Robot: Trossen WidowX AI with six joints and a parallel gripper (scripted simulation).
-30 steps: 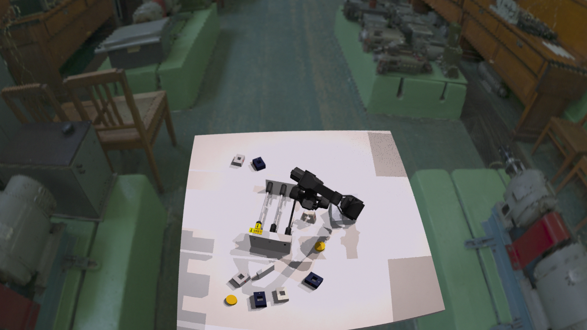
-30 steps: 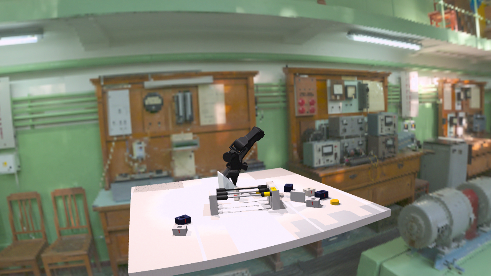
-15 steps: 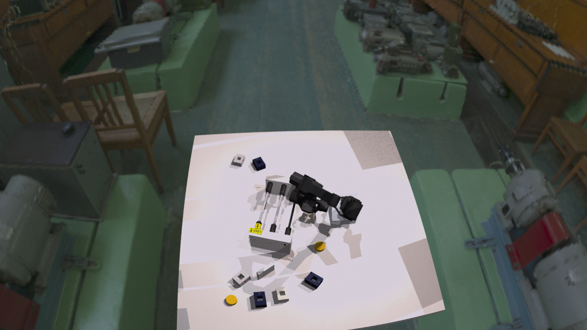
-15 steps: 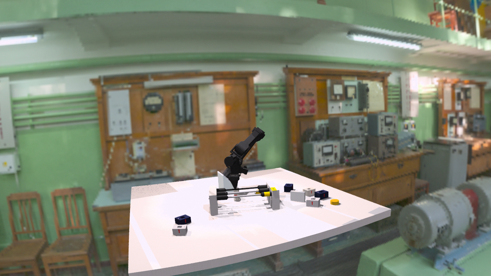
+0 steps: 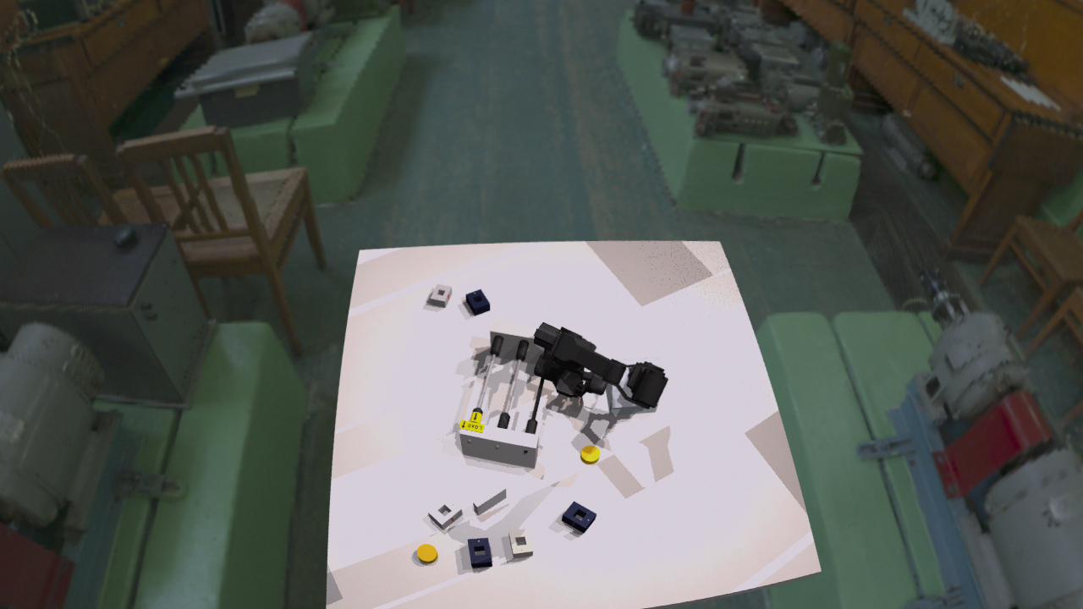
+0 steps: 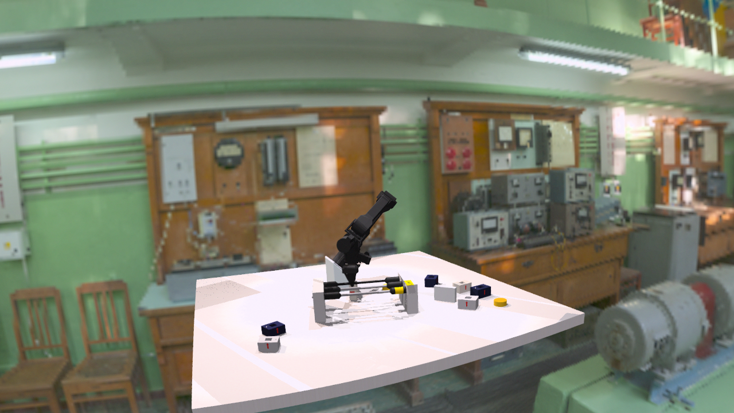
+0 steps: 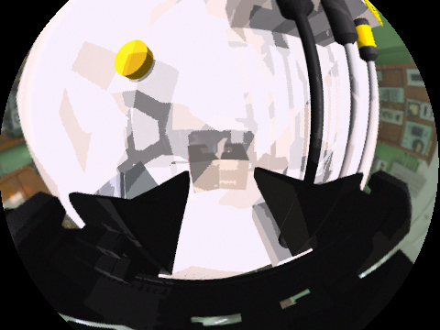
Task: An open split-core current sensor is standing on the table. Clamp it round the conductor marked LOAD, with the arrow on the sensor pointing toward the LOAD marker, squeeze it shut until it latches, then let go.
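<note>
By the worktop's near left corner, a yellow disc (image 5: 426, 552) (image 6: 500, 302) lies beside a navy block (image 5: 479, 550) (image 6: 480, 291). Inward from the left edge, the LOAD marker (image 5: 473, 424) (image 6: 409, 283) (image 7: 373, 10) sits at the near end of the leftmost conductor (image 5: 486, 382) (image 6: 364, 293) (image 7: 370, 101). Mid-table, the claw (image 5: 579, 384) (image 6: 352, 282) (image 7: 223, 174) is spread, pinching nothing, above the sensor (image 6: 355, 295) (image 7: 222, 174). A grey block (image 5: 440, 295) (image 6: 269, 344) lies near the far left corner.

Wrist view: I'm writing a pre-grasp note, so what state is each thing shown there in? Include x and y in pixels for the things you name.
Black gripper (image 5: 570, 389) (image 6: 352, 282) (image 7: 223, 174): open.
Pale split-core sensor (image 6: 355, 295) (image 7: 220, 176): standing on the table, unclamped.
Silver LOAD conductor with yellow band (image 5: 486, 384) (image 6: 367, 293) (image 7: 354, 92): no sensor round it.
Black conductor (image 5: 538, 397) (image 6: 364, 281) (image 7: 316, 101): likewise bare of sensors.
Yellow disc (image 5: 590, 454) (image 7: 134, 60): lying flat.
</note>
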